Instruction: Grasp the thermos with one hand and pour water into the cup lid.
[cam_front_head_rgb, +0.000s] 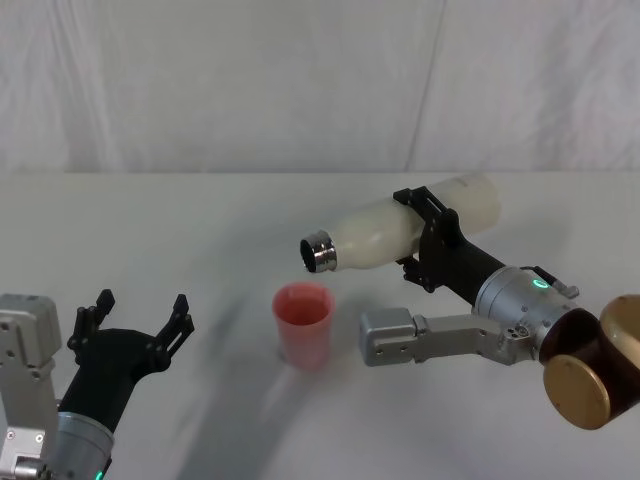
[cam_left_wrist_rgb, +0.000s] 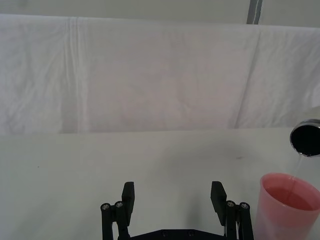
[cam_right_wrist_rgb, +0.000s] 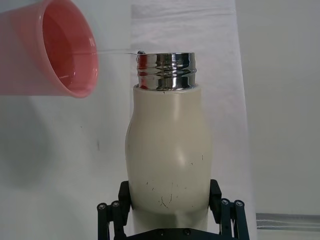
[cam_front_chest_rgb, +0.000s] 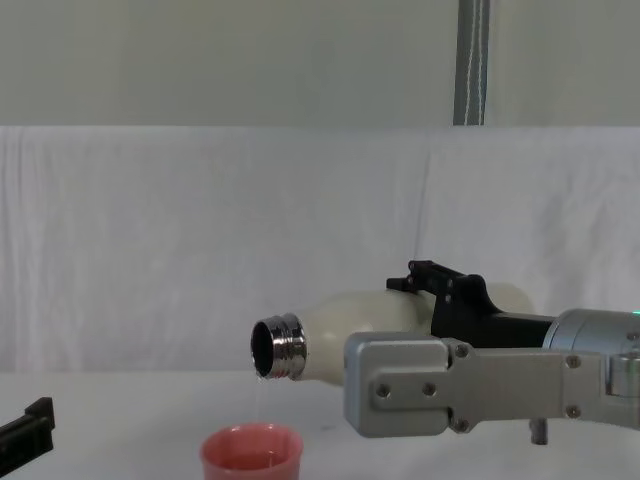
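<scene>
The cream-white thermos (cam_front_head_rgb: 400, 233) is tipped nearly level above the table, its steel neck (cam_front_head_rgb: 320, 252) pointing left over the pink cup lid (cam_front_head_rgb: 303, 322). My right gripper (cam_front_head_rgb: 432, 240) is shut on the thermos body. A thin stream of water runs from the thermos neck (cam_front_chest_rgb: 277, 349) down into the cup lid (cam_front_chest_rgb: 251, 455). In the right wrist view the thermos (cam_right_wrist_rgb: 167, 150) sits between the black fingers, with the cup lid (cam_right_wrist_rgb: 52, 50) just past its mouth and holding some water. My left gripper (cam_front_head_rgb: 140, 320) stays open at the table's near left, apart from the cup lid (cam_left_wrist_rgb: 287, 207).
A white cloth covers the table (cam_front_head_rgb: 200, 230) and hangs as a backdrop behind it. A grey boxy part of the right arm (cam_front_head_rgb: 395, 337) sits low beside the cup lid. A vertical pole (cam_front_chest_rgb: 470, 62) stands behind the backdrop.
</scene>
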